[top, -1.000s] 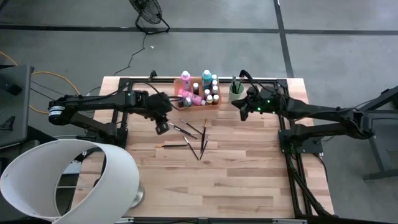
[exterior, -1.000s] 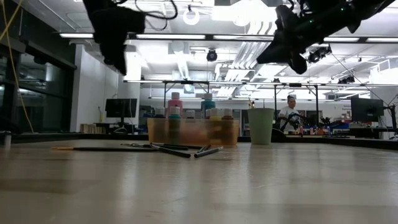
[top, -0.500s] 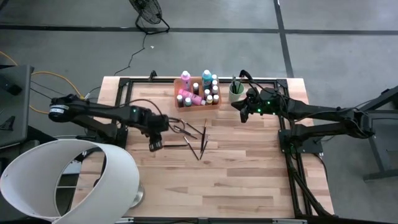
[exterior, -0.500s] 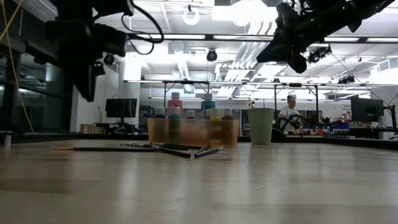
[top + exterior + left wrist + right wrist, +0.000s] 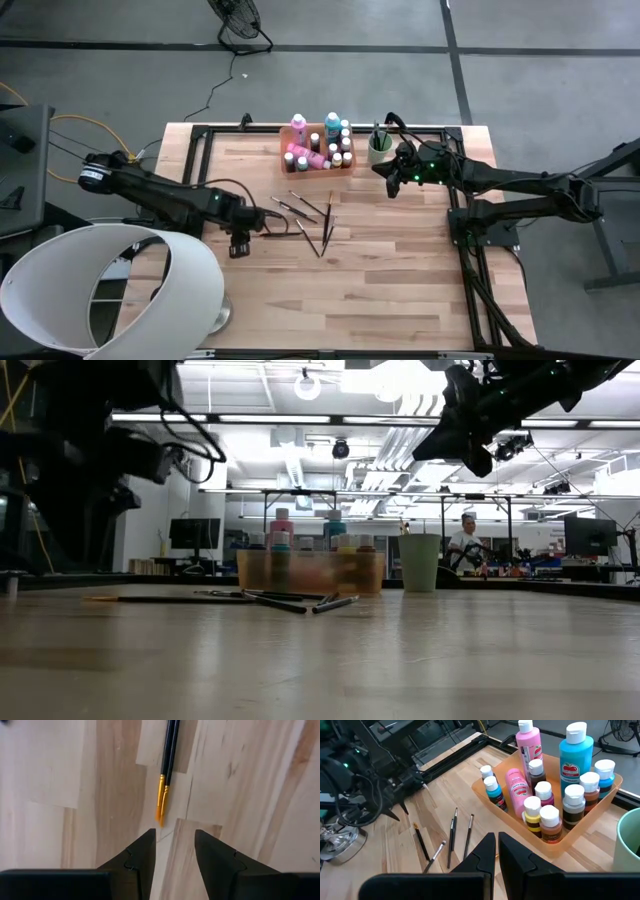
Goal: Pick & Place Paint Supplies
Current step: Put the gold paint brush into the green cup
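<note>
1. The left gripper (image 5: 238,246) hung low over the table (image 5: 380,290), its fingers (image 5: 140,857) a narrow gap apart and holding nothing.
2. Just ahead of those fingers lay two paintbrushes (image 5: 165,775) with gold ferrules (bristle ends toward the gap), well away from the orange tray (image 5: 318,166).
3. More brushes (image 5: 312,215) lay scattered between that gripper and the tray.
4. The tray held the paint bottles (image 5: 555,795), pink, teal and brown.
5. The right gripper (image 5: 392,185) hovered beside the green cup (image 5: 379,146) next to the tray, fingers closed and empty.
</note>
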